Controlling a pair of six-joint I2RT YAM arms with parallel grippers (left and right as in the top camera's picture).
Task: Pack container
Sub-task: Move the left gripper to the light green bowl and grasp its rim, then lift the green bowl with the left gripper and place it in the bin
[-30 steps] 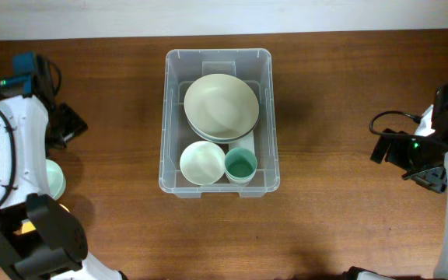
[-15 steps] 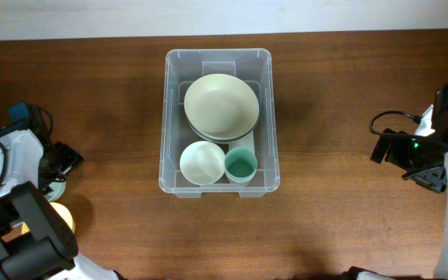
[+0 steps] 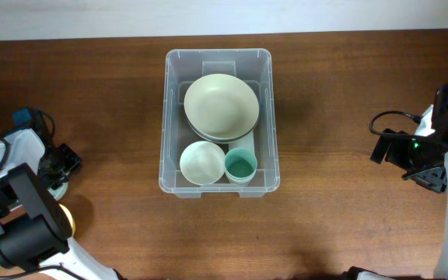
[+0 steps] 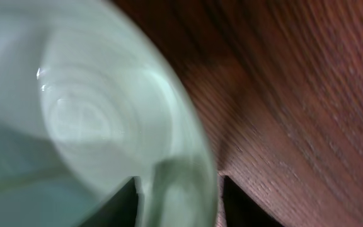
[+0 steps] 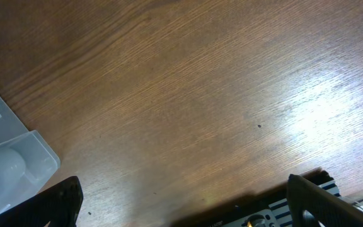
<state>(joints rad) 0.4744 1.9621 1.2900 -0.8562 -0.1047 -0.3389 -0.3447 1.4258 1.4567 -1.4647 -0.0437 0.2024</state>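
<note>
The container (image 3: 164, 117), a large clear plastic bin, stands mid-table. It holds stacked pale green bowls (image 3: 221, 105), a smaller pale bowl (image 3: 202, 162) and a teal cup (image 3: 241, 165). My left gripper (image 3: 59, 173) is at the far left, down on another pale green bowl (image 3: 57, 189). In the left wrist view the two fingers (image 4: 180, 189) sit one on each side of that bowl's rim (image 4: 87, 113), still closing on it. My right gripper (image 3: 430, 177) is open and empty over bare wood at the far right (image 5: 181, 189).
A yellow-orange object (image 3: 66, 219) lies partly under my left arm near the front left. A corner of the bin (image 5: 11, 170) shows at the left of the right wrist view. Brown wooden tabletop surrounds the bin.
My left arm has swung toward the front and lowered onto the pale green bowl at the far left, which it now mostly covers. The right arm and the bin's contents have not moved.
</note>
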